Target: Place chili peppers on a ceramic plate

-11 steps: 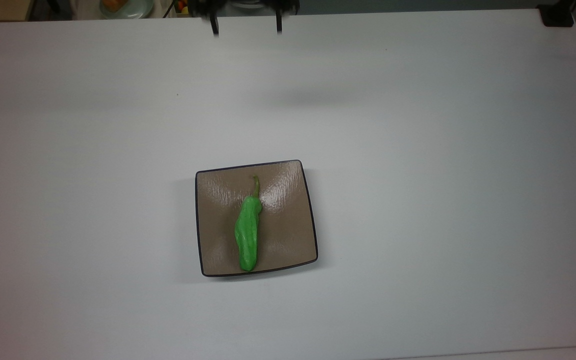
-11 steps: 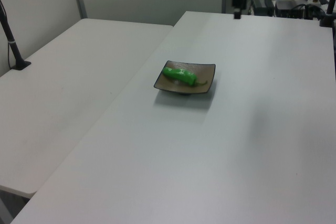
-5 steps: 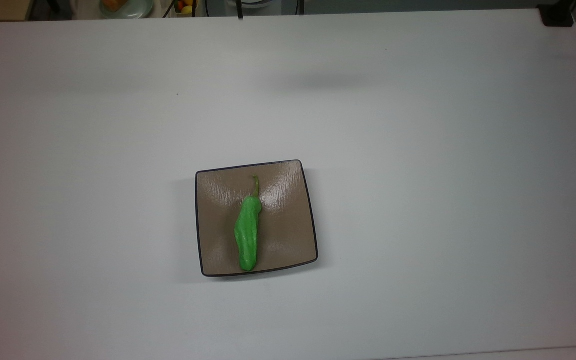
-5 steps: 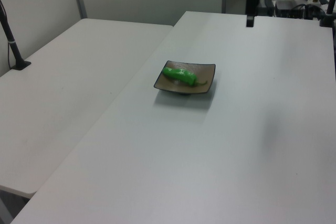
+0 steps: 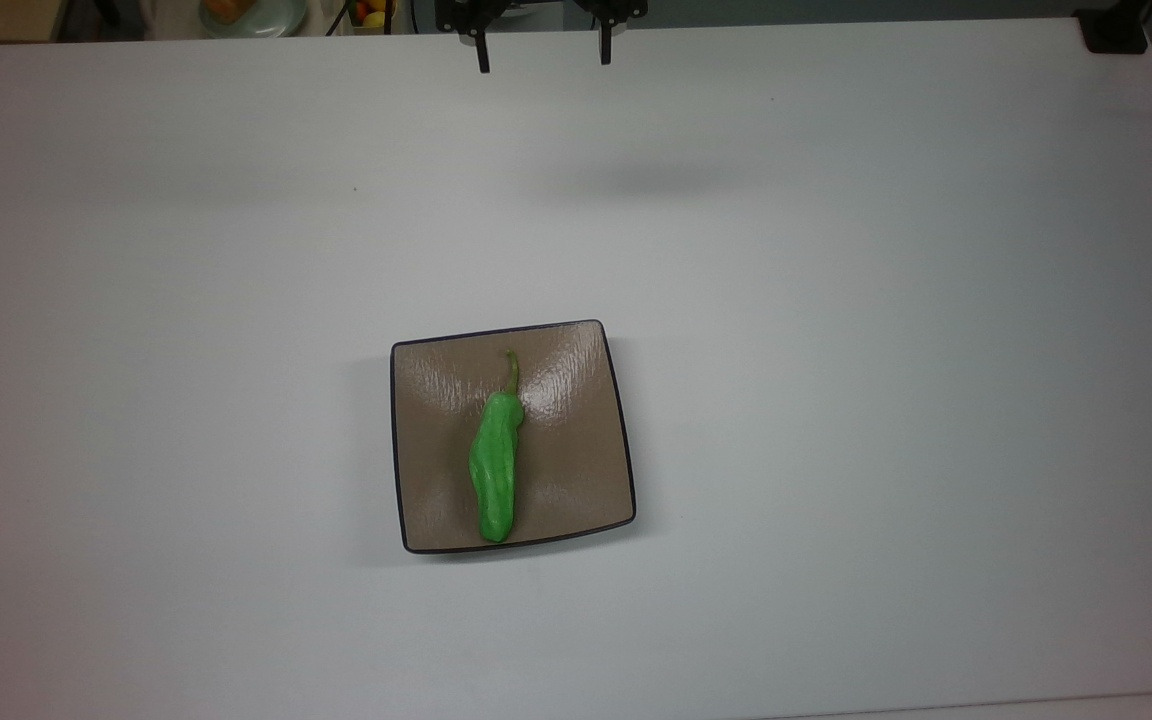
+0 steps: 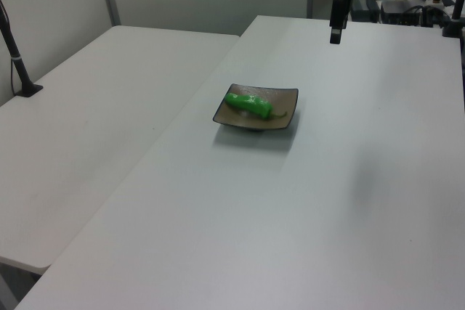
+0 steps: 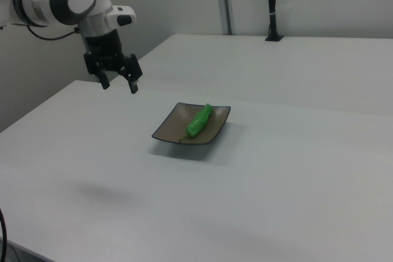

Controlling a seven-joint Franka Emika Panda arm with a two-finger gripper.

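A bright green chili pepper [image 5: 494, 468] lies lengthwise on the square tan ceramic plate [image 5: 576, 470], its thin stem pointing toward the top view's upper edge. The same pepper [image 6: 248, 104] rests on the plate [image 6: 285, 99] in the left view, and the pepper [image 7: 199, 121] on the plate [image 7: 169, 127] in the right view. My gripper [image 5: 543, 62] hangs open and empty high above the table near its far edge, well away from the plate. It appears as the gripper [image 7: 119, 84] in the right view, left of the plate, and the gripper [image 6: 336, 34] in the left view.
The white table [image 5: 836, 350] spreads wide around the plate. A second white table [image 6: 94, 121] adjoins on the left view's left. A black post mount [image 5: 1114, 35] sits at the top view's upper right corner. Clutter and a bowl [image 5: 251, 15] lie beyond the far edge.
The gripper shifted to the top view's right along the far edge, drew back almost out of the top view, then came back a little. Pepper and plate have not moved.
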